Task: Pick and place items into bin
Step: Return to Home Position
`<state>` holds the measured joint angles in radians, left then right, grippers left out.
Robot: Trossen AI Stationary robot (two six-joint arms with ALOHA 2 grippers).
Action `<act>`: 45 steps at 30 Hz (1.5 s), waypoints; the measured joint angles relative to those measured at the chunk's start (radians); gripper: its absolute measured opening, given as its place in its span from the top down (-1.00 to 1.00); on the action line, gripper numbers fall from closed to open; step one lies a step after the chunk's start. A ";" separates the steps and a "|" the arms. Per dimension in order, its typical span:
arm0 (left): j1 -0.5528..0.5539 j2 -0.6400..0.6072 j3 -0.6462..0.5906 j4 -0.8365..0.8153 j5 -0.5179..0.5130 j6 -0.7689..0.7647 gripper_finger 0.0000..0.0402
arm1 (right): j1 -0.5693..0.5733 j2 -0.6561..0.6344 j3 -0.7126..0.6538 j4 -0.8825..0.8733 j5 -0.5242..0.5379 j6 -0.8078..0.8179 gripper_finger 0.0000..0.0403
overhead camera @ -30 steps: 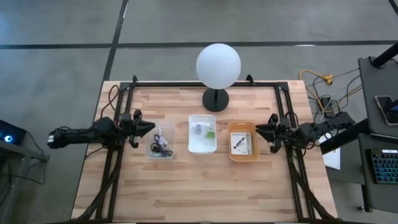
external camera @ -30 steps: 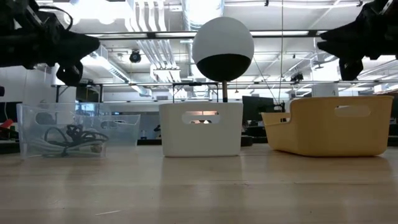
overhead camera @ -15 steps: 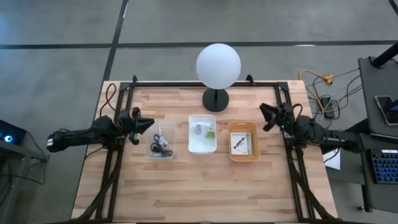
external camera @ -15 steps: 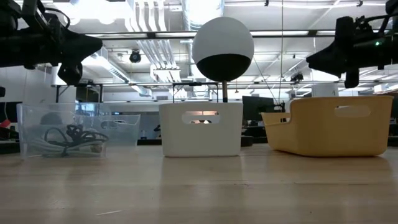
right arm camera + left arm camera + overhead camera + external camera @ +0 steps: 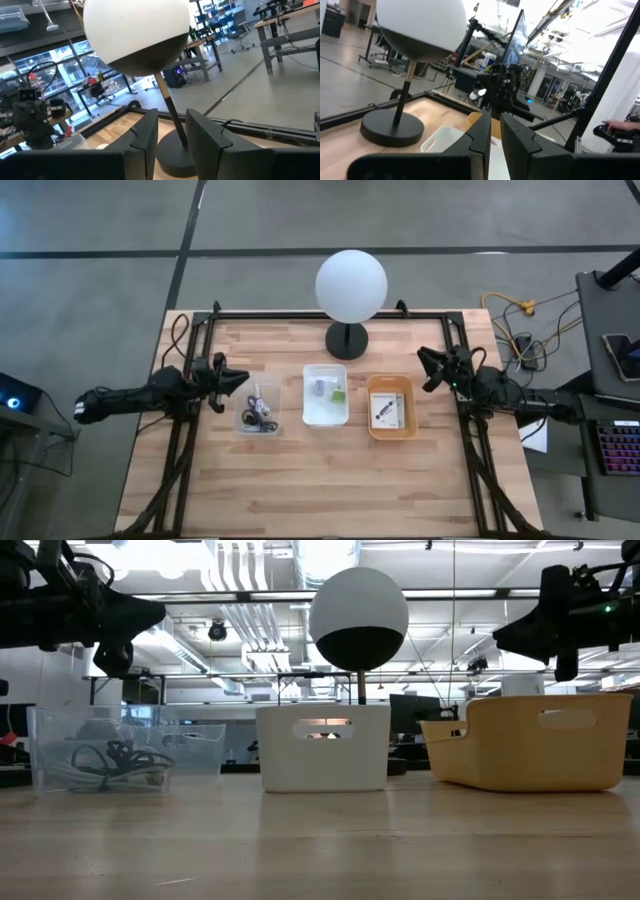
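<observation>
The items lie in three bins in a row at mid-table. Dark and white cables (image 5: 260, 412) sit in the clear bin (image 5: 60, 745). A grey-blue adapter (image 5: 317, 387) and a green bit (image 5: 339, 392) lie in the white bin (image 5: 325, 416). White printed packets (image 5: 388, 408) rest in the tan bin (image 5: 372, 428). My left gripper (image 5: 243, 377) hovers left of the clear bin, open by a narrow gap and empty. My right gripper (image 5: 422, 368) hovers off the tan bin's far right corner, open and empty. A grey stick does not show.
A lamp with a white globe (image 5: 351, 287) stands on a black base (image 5: 347, 340) just beyond the white bin. Black frame rails (image 5: 182, 450) run along both sides of the table. Bare wood (image 5: 320, 480) fills the near half.
My right gripper has drawn back from beside the tan bin toward the table's far right corner and turned to slant toward the lamp, then held still. The bins and their contents have not moved.
</observation>
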<state>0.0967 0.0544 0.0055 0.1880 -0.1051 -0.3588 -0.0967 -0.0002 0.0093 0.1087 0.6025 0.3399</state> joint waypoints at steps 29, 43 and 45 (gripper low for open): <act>0.000 0.109 -0.001 -0.003 0.000 0.000 0.87 | 0.024 0.000 0.001 0.169 -0.269 -0.338 0.56; 0.000 0.115 -0.001 -0.002 0.000 0.000 0.87 | 0.034 0.000 0.000 0.030 -0.708 -0.340 0.56; 0.000 0.115 -0.001 -0.002 0.000 0.000 0.87 | 0.034 0.000 0.000 0.017 -0.659 -0.326 0.56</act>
<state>0.0968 0.1696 0.0048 0.1856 -0.1055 -0.3591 -0.0631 -0.0002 0.0097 0.1254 -0.0564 0.0143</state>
